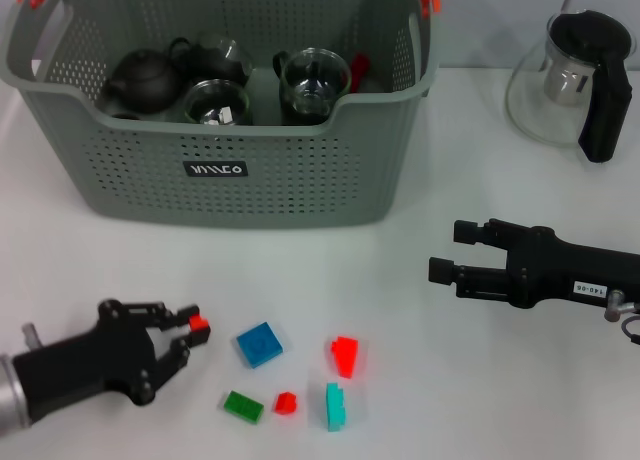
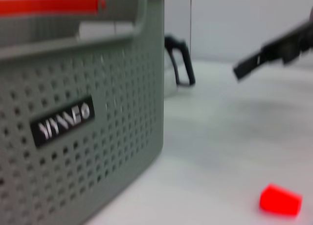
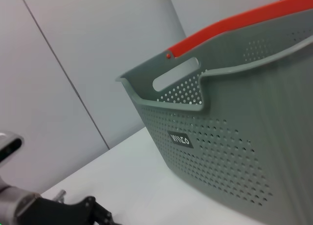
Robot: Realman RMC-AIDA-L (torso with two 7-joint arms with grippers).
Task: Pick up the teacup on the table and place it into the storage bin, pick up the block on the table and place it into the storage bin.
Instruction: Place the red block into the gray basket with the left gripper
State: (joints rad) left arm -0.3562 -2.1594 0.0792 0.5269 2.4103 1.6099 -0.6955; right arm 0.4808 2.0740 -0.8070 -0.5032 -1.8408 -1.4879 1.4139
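White table (image 1: 420,380): left gripper (image 1: 190,333) pinches a small red block (image 1: 199,323), light, rigid, easy by its sides; right gripper (image 1: 448,252) open, empty.

At lower left, the left end effector (image 1: 190,332) pinches a small red block (image 1: 199,323). Other blocks lie scattered at lower centre. The storage bin (image 1: 220,170) fills the upper left; the right end effector (image 1: 448,252) hovers open at right.

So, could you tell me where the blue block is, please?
In the head view, the blue block lies on the table in front of the storage bin, between the left pincer and a red block.
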